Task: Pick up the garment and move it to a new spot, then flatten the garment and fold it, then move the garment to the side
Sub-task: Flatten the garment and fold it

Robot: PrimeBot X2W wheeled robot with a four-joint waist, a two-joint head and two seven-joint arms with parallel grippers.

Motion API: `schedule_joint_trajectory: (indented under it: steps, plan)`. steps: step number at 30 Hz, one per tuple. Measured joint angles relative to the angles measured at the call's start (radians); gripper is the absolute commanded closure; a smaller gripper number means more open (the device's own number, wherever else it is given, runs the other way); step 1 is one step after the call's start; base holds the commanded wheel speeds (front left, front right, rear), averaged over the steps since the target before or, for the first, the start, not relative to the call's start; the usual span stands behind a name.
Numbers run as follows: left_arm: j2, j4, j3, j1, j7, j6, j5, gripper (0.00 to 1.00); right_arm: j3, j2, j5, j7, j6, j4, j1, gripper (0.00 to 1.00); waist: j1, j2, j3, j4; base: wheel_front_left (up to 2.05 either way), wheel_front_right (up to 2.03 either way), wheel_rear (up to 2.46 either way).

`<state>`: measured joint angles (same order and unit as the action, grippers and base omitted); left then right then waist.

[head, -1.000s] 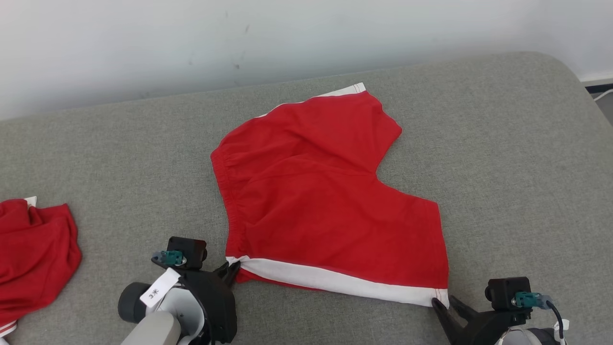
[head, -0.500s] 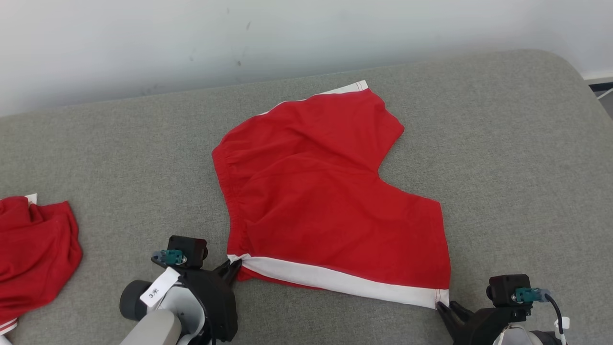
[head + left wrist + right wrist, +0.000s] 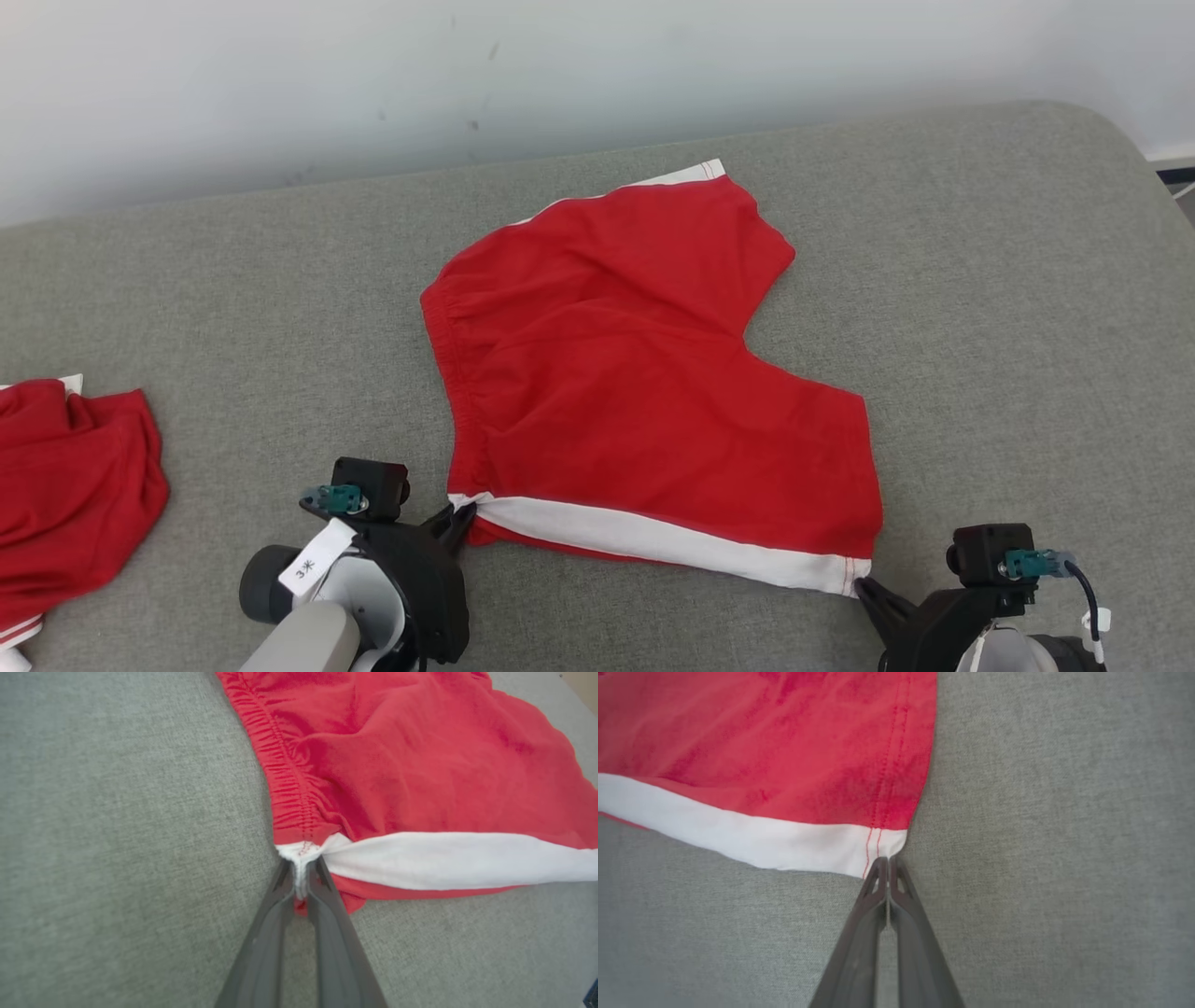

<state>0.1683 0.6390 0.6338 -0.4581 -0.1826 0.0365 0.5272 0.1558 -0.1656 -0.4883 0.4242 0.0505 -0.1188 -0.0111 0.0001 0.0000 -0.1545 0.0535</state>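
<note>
The garment (image 3: 644, 373) is a pair of red shorts with a white side band, lying flat on the grey cushioned surface (image 3: 1008, 308). My left gripper (image 3: 464, 516) is shut on the near-left corner, where waistband and white band meet. In the left wrist view that gripper (image 3: 301, 877) pinches a bunched tuft of the garment (image 3: 420, 756). My right gripper (image 3: 861, 585) sits at the near-right corner of the white band. In the right wrist view this gripper (image 3: 888, 861) is shut, with the very tip of the garment's (image 3: 761, 742) hem corner between its fingertips.
A second red garment (image 3: 65, 495) lies crumpled at the left edge of the surface. A pale wall (image 3: 560, 65) runs along the far side. The surface's rounded corner (image 3: 1111, 140) is at the far right, with grey surface on both sides of the shorts.
The right gripper closed from open onto the near-right hem corner. The left gripper stayed shut on its corner. The camera shifted slightly.
</note>
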Motion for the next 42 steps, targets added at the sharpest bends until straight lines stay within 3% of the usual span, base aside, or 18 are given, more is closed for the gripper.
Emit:
schedule_joint_trajectory:
  steps: [7,15,22,29,35,42]
  plan:
    - [0.041,-0.068,-0.017,0.086,0.045,0.026,0.04,1.0,0.016,-0.005,-0.072,0.045,-0.06,0.077,-0.06,1.0,0.0,0.0,0.021,0.002,0.0,0.0,0.0]
    - [0.114,-0.217,-0.018,0.265,0.081,0.044,0.066,1.0,-0.026,-0.049,-0.162,0.099,-0.086,0.227,-0.237,1.0,-0.0002,0.0,0.045,0.007,0.0,0.0,0.0]
    - [0.169,-0.346,-0.047,0.398,0.082,0.043,0.124,1.0,-0.119,-0.101,-0.184,0.13,-0.05,0.352,-0.346,1.0,-0.0002,0.0,0.042,0.009,0.0,0.0,0.0]
    - [0.208,-0.519,-0.066,0.493,0.053,0.042,0.182,1.0,-0.163,-0.106,-0.235,0.148,-0.041,0.48,-0.373,1.0,-0.0002,0.0,0.022,0.017,0.0,0.0,0.0]
    - [0.221,-0.636,-0.091,0.438,0.014,0.034,0.192,1.0,-0.175,-0.162,-0.25,0.182,-0.065,0.57,-0.221,1.0,-0.0002,0.0,0.0,0.015,0.0,0.0,0.0]
    - [0.169,-0.67,-0.095,0.207,-0.07,-0.006,0.172,1.0,-0.167,-0.244,-0.291,0.276,-0.1,0.553,0.071,1.0,0.0,0.0001,-0.057,0.0,0.0,0.0,0.0]
